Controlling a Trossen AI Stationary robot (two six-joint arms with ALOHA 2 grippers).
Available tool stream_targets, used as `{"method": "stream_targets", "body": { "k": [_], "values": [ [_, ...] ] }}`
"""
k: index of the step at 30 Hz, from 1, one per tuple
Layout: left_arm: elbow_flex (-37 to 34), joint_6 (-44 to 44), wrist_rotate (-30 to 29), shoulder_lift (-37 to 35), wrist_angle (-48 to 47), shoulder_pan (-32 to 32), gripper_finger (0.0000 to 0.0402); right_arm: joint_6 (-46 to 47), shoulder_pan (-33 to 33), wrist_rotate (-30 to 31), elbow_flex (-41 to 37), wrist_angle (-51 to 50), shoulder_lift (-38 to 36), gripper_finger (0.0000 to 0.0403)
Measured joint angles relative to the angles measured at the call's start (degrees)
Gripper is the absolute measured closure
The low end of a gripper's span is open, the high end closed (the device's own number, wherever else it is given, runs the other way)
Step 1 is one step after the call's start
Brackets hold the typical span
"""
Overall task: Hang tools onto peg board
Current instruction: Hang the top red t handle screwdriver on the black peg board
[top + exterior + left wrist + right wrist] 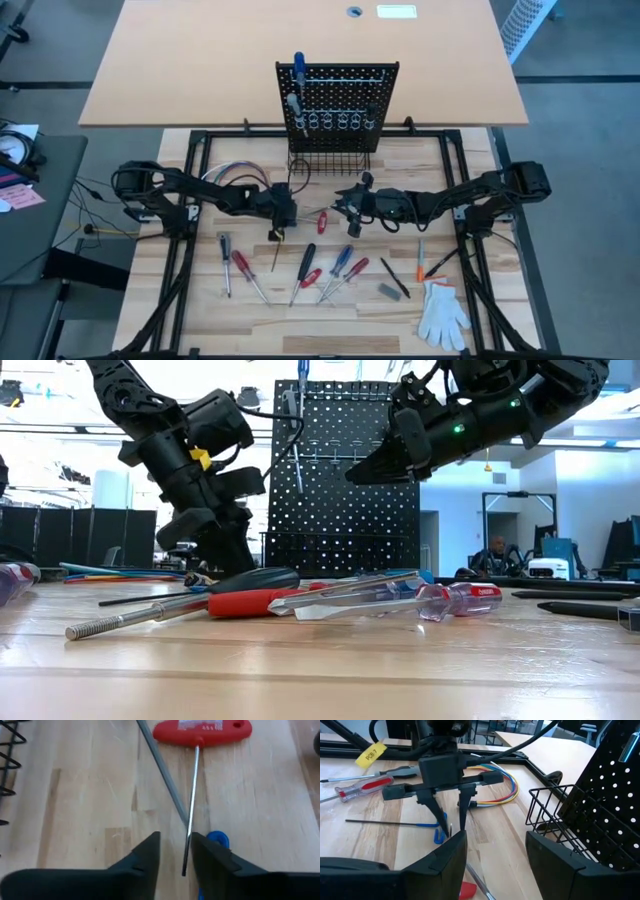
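Red T-handle tool [202, 731] lies on counter [75, 795]; left hand [175, 851] narrow, closing around its shaft tip. Right hand [495, 847] wide, empty, waiting nearby. Next: lift, carry to peg board [337, 105].

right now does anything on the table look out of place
Yes: a white glove lies at the table's front right corner, and a loop of coloured wires sits by the left arm. Neither is a tool like the screwdrivers spread across the wood.

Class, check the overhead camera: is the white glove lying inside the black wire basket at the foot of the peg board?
No: the white glove lies on the wooden table near its front right corner, well apart from the wire basket under the peg board.
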Motion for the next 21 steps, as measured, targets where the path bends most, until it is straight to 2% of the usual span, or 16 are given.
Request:
{"method": "stream_targets", "body": {
  "k": [5, 7, 15, 21],
  "values": [
    [0.0, 0.56, 0.07, 0.0, -0.21, -0.01, 0.0381, 0.02, 0.0, 0.0, 0.0, -0.02, 0.0, 0.0195],
    [0.0, 0.7, 0.32, 0.0, -0.36, -0.01, 0.0395, 0.02, -0.02, 0.0, 0.0, -0.03, 0.0, 0.0195],
    [-0.02, 1.23, -0.04, -2.12, -2.79, 0.06, 0.0397, 0.02, 0.0, 0.0, 0.0, -0.09, 0.0, 0.0195],
    [-0.01, 1.86, 1.64, -8.84, -7.82, 0.06, 0.0399, 0.02, -0.02, 0.0, 0.0, -0.4, 0.0, 0.0195]
  ]
}}
